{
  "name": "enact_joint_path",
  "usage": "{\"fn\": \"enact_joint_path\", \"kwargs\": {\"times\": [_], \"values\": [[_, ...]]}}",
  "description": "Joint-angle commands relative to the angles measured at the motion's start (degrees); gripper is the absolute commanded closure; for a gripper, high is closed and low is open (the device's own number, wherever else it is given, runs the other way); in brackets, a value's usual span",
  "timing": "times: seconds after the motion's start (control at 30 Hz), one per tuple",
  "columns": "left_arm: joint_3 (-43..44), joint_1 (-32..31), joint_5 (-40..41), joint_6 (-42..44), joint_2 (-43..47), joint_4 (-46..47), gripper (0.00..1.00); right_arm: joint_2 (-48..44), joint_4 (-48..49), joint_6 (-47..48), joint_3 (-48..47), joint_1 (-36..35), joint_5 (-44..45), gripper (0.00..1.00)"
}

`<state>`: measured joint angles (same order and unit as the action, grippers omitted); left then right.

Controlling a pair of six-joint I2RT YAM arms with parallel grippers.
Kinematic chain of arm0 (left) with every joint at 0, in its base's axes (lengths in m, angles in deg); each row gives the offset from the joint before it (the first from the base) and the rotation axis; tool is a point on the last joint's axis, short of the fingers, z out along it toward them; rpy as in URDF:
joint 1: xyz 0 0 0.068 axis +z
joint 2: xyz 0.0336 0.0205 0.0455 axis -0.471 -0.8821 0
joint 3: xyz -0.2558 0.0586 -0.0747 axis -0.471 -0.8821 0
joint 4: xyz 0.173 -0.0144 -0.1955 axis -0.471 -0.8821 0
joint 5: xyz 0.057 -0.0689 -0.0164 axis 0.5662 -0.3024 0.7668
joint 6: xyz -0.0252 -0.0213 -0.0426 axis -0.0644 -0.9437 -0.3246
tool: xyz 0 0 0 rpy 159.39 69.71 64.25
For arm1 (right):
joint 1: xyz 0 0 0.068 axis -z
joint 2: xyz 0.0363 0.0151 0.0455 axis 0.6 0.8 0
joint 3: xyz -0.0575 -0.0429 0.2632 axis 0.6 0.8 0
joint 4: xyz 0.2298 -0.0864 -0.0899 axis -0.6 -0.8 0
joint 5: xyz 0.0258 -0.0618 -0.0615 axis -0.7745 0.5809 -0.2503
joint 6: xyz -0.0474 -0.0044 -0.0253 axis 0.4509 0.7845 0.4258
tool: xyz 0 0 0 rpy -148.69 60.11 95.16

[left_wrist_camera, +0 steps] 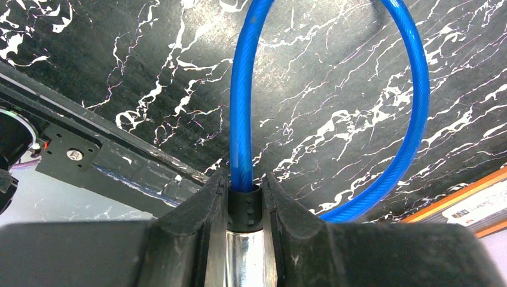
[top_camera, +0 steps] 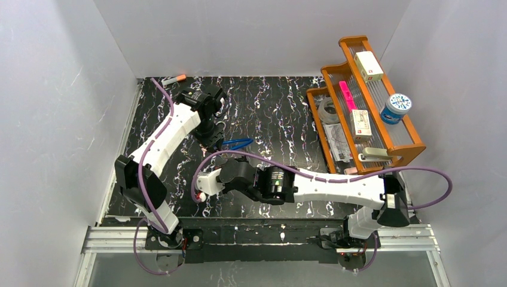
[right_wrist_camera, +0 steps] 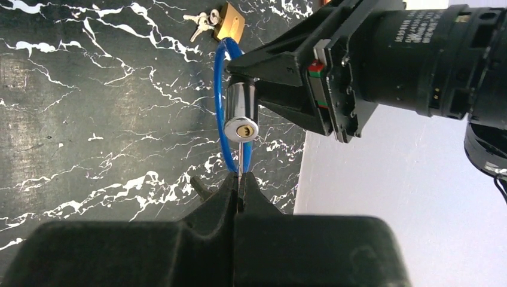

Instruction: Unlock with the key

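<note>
Presently, the left wall (top_camera: 54,119) stands close at 9 o'clock of the table (top_camera: 281,101), and the wooden rack (top_camera: 402,154) takes the 3 o'clock edge. The work sits toward 10 o'clock from the table's centre in the top view. The left gripper (left_wrist_camera: 246,182) is clamped narrow on the cable lock (right_wrist_camera: 241,110), jaws on its black collar and chrome barrel, with the blue cable loop (left_wrist_camera: 412,101) extending beyond the fingertips. The right gripper (right_wrist_camera: 239,182) is pinched fully together on the key (right_wrist_camera: 241,156). The key's thin blade points at 12 o'clock toward the keyway (right_wrist_camera: 242,130) in the barrel's end face. I cannot tell whether the tip has entered. I judge the step in hand to be insertion. To do it well, I would hold the barrel fixed, align the blade with the barrel axis and the slot, advance straight, and turn only once seated; pushed off-axis, the blade may slip or bend. For room, I would make corrections toward the open table at 3 o'clock, away from the wall. A brass padlock (right_wrist_camera: 229,23) with keys lies just beyond the loop at 9 o'clock.
</note>
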<state>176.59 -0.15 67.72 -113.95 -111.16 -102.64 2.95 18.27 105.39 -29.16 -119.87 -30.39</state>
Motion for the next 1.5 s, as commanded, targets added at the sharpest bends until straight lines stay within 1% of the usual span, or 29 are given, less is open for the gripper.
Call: {"fn": "enact_joint_path", "kwargs": {"times": [0.0, 0.2, 0.53, 1.1, 1.23, 1.47], "values": [[-0.53, 0.02, 0.34, -1.20, 2.49, -1.52, 1.00, 0.68, 1.09, 0.88, -3.67, -0.41, 1.17, 0.99], [-1.12, 0.03, 0.12, -0.95, 3.00, -1.50, 1.00, 1.09, 3.39, 2.83, -2.63, -0.41, 0.81, 0.99], [-3.06, -0.04, -0.80, -0.50, 3.67, -0.59, 1.00, 2.30, 4.66, 3.50, -2.39, 0.12, 0.41, 0.99], [-3.26, 0.04, -0.56, -0.16, 3.74, -0.19, 1.00, 2.34, 2.04, 1.94, -2.83, 0.47, -1.14, 0.99], [-3.30, 0.03, -0.63, -0.21, 3.56, -0.12, 1.00, 1.80, 1.79, 2.07, -2.34, 0.65, -0.43, 0.99], [-3.57, 0.02, -1.28, 0.03, 3.57, 0.34, 1.00, 1.13, 2.36, 2.03, -1.59, 1.63, -1.87, 0.99]]}}
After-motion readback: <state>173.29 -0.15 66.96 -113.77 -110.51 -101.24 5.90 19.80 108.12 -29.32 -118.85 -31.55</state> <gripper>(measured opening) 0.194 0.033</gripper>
